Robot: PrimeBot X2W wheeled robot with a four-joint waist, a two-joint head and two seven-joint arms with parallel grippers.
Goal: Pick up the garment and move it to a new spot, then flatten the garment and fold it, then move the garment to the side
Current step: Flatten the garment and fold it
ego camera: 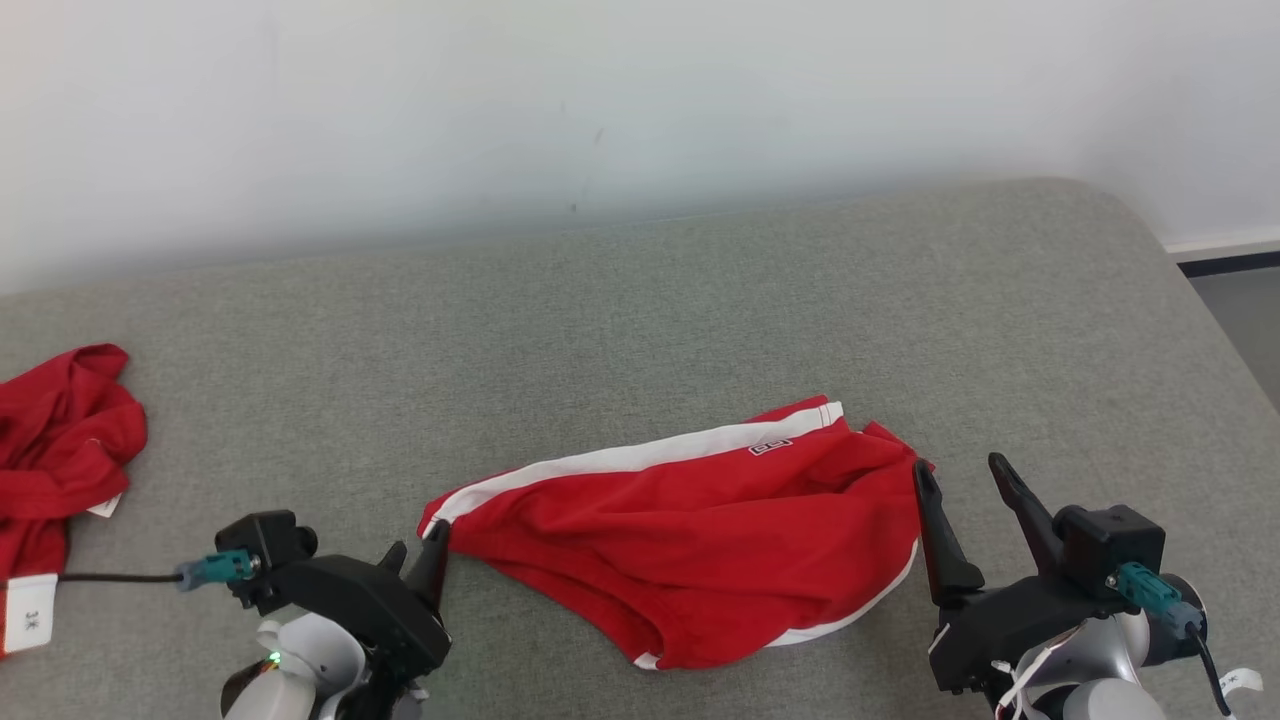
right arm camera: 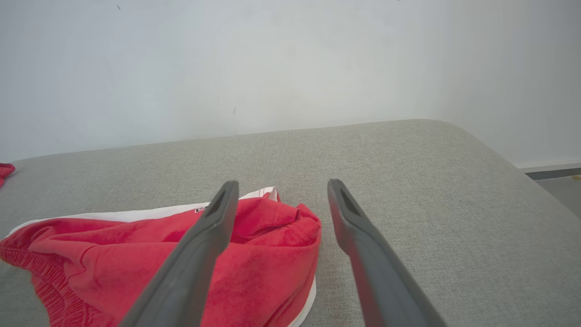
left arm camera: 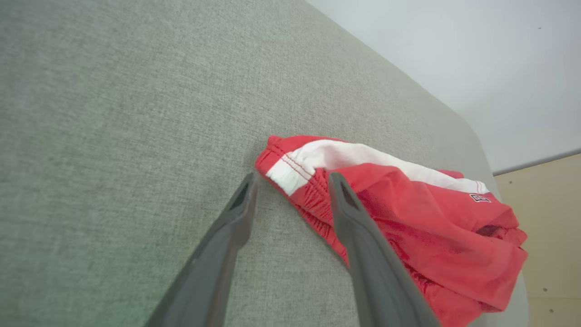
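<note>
Head view: red shorts [ego camera: 700, 530] lie lengthwise left-right, waistband [ego camera: 441, 514] at left.

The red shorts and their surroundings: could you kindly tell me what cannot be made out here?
- Head view: logo on the red shorts, too small to read.
- Left wrist view: waistband partly behind one of the fingers.
- Head view: other red garment, cut by the left edge.

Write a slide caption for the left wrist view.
Open left gripper at the waistband of red shorts on grey upholstery.
</note>
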